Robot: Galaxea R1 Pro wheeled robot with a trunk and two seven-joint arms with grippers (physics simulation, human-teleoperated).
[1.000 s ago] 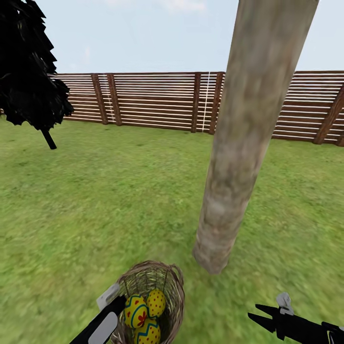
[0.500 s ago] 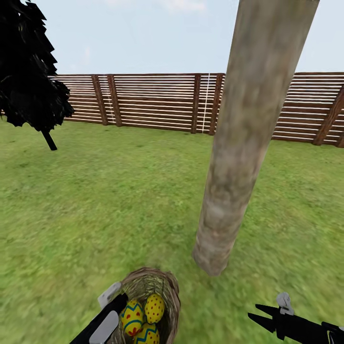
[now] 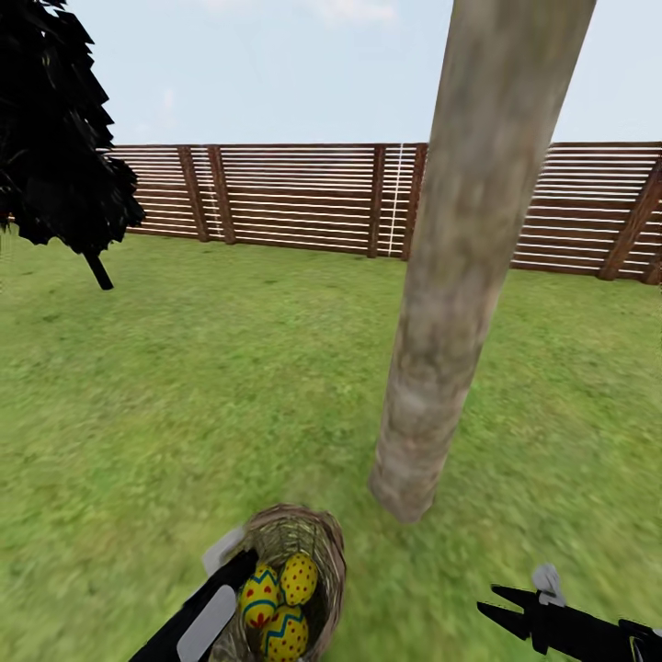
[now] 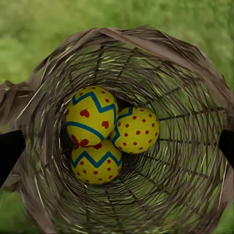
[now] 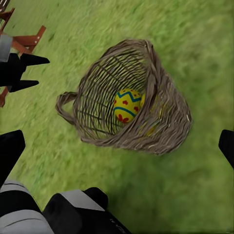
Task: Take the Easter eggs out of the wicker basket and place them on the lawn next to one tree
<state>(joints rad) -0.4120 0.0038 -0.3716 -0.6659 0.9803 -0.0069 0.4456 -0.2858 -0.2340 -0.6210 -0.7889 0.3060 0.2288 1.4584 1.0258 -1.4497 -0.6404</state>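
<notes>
The wicker basket (image 3: pixel 333 552) rests tilted on the lawn (image 3: pixel 230 386) just in front of the tree's pale trunk (image 3: pixel 450 303). Three yellow Easter eggs lie inside: one with hearts (image 4: pixel 91 117), one with red dots (image 4: pixel 136 130) and a third beneath them (image 4: pixel 97 163). In the head view the eggs (image 3: pixel 299 577) show through the basket's mouth. My left gripper (image 3: pixel 237 557) is open a little away from the basket, looking straight into it. The right wrist view shows the basket (image 5: pixel 161 122) with one egg (image 5: pixel 126 105) and the left gripper (image 5: pixel 30 73) off at the top left. My right gripper (image 3: pixel 492 611) hangs open over the grass to the right.
A narrow black-leaved tree (image 3: pixel 55 138) stands at the far left. A brown slatted fence (image 3: pixel 303 193) closes off the back of the garden. Open grass stretches all around the trunk and the basket.
The basket has rocked and shifted slightly, and the eggs have resettled inside. My left gripper has edged forward. The right arm has held still.
</notes>
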